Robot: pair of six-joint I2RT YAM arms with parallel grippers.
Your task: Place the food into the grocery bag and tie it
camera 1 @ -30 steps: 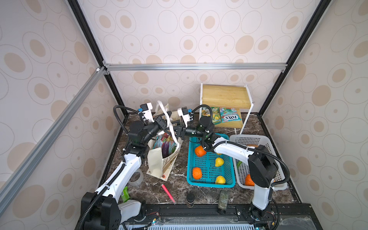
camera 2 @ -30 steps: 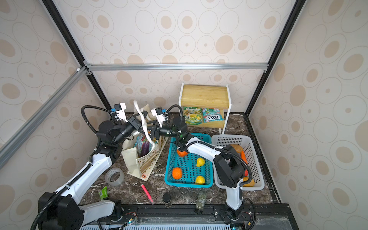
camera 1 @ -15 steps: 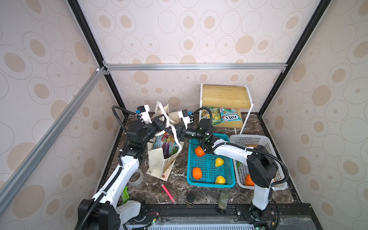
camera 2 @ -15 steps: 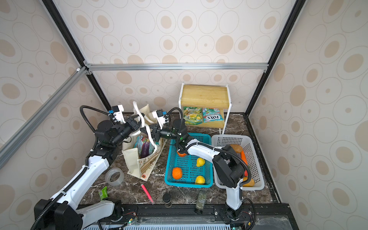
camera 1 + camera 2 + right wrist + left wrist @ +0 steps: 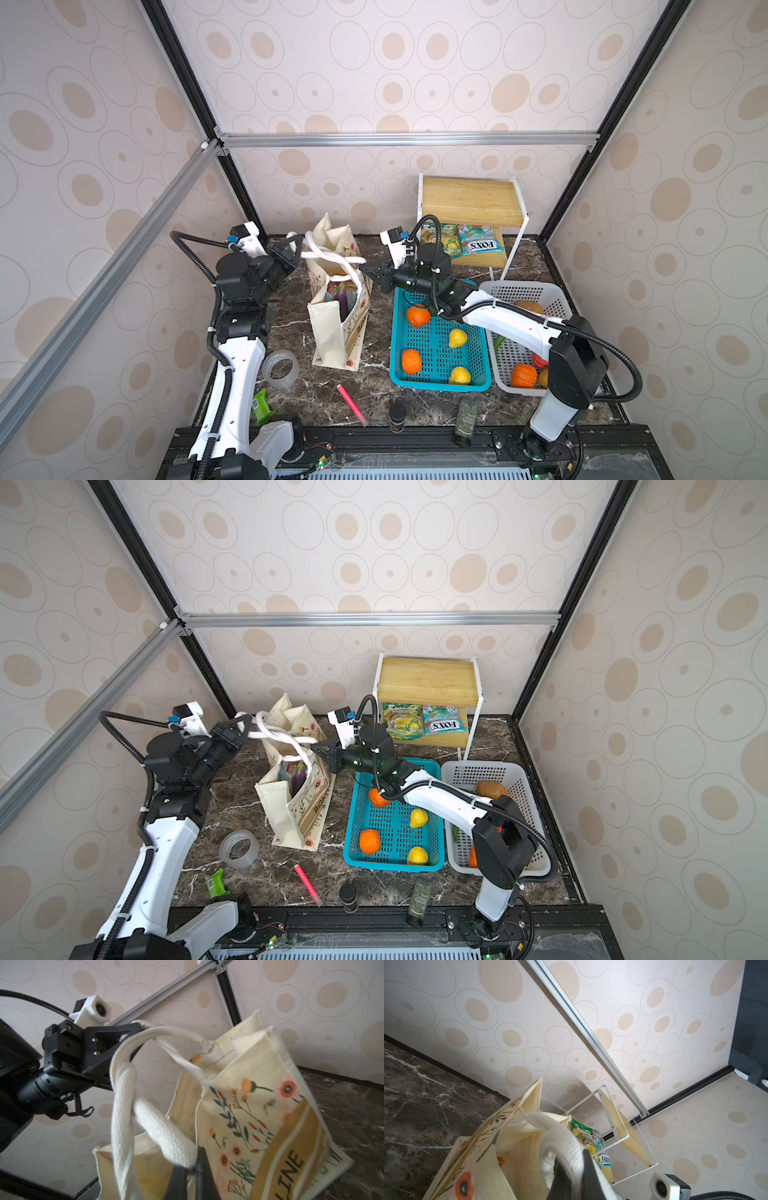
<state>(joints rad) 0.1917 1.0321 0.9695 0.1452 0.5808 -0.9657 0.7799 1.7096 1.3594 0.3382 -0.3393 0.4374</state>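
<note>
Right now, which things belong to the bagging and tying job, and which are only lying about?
Job: bag, its white handles, eggplant inside, candy packets, left tool, right tool.
Lying about: tape roll, pink pen, green bar, dark jar, labelled jar.

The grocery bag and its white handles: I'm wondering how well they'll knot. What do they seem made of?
The handles look like thick woven webbing, probably cotton, matte white; the right wrist view shows a ribbed weave and soft bends. The grocery bag looks like cream canvas-like cloth, matte, with printed flowers; it creases and sags, though a coated fabric cannot be ruled out.
</note>
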